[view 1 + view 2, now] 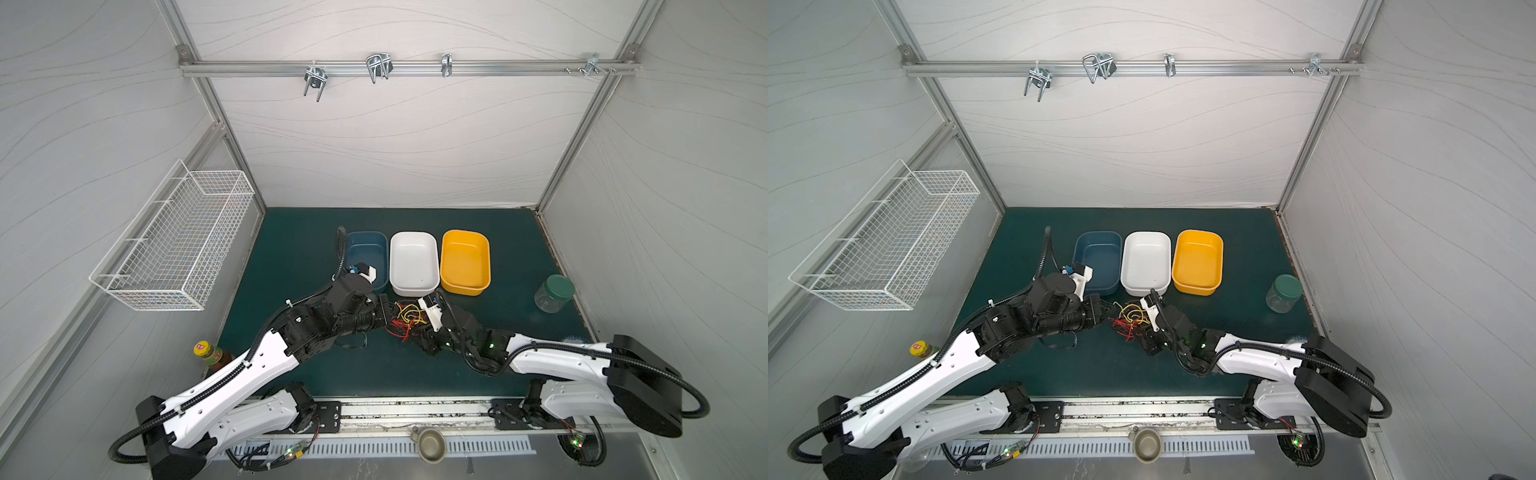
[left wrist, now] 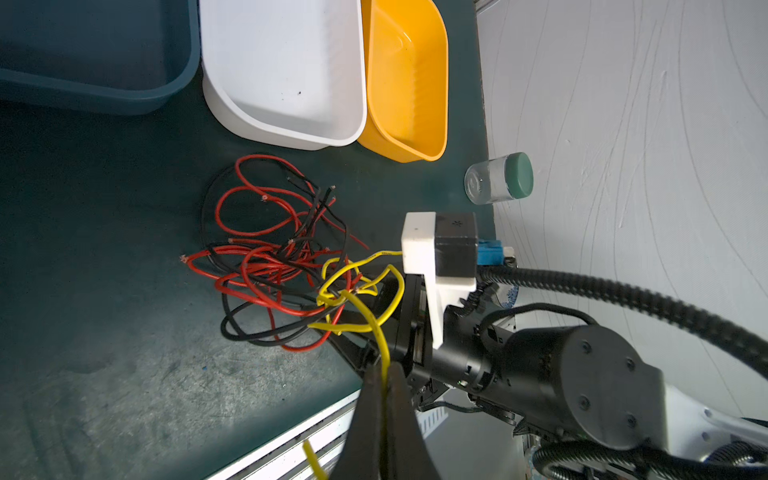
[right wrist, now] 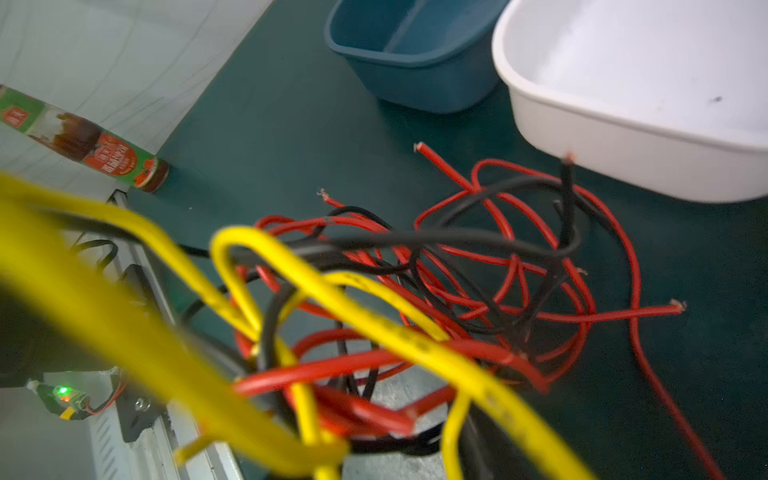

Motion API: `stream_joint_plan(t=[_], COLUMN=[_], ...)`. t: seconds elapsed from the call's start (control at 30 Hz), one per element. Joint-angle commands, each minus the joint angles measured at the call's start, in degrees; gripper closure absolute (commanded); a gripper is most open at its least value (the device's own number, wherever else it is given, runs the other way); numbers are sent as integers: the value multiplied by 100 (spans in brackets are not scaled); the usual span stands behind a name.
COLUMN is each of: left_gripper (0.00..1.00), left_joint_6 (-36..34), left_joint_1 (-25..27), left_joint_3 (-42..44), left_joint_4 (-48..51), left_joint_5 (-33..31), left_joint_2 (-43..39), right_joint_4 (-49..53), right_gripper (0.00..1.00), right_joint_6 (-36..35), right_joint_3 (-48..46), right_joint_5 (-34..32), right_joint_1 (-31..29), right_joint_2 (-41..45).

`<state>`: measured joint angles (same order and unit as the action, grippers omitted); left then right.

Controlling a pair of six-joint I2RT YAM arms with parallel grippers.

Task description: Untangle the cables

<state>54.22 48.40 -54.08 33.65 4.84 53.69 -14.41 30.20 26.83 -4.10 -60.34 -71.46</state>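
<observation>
Pretty clearly a robotics lab cell, not anybody's home or kitchen. The whole thing was boxed in by an aluminium frame (image 1: 519, 66) with white panels (image 1: 395, 145) for walls, metal hooks (image 1: 378, 66) clipped to the top rail and a wire basket (image 1: 178, 245) hung on one side. The left arm (image 1: 249, 365) and right arm (image 1: 561, 357) sat on a metal rail (image 1: 415, 411) along the front of the desk (image 1: 291, 249), which had a dark green mat, and a bare circuit board (image 1: 575, 442) glowed by the right arm's base. Random mix on top: blue tub (image 1: 365, 249), white tub (image 1: 413, 259), yellow tub (image 1: 464, 259), a jar (image 1: 552, 295), a sauce bottle (image 1: 210, 353), tangled cables (image 1: 409, 318)
</observation>
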Motion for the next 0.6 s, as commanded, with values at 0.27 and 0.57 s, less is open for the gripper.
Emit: stream_joint_plan(t=[0.27,0.57], left_gripper=[100,100], left_joint_6=[-33,-375], left_joint_1=[23,21], left_joint_3=[-277,-695], left_joint_4=[216,1142], left_joint_5=[-97,-711], left_joint_2=[-331,-368], right_joint_4=[-233,136], right_gripper=[74,89], right_joint_6=[261,276], right_joint_3=[-331,-744], right_joint_5=[-206,-461], right_joint_1=[94,259], right_joint_2=[136,977])
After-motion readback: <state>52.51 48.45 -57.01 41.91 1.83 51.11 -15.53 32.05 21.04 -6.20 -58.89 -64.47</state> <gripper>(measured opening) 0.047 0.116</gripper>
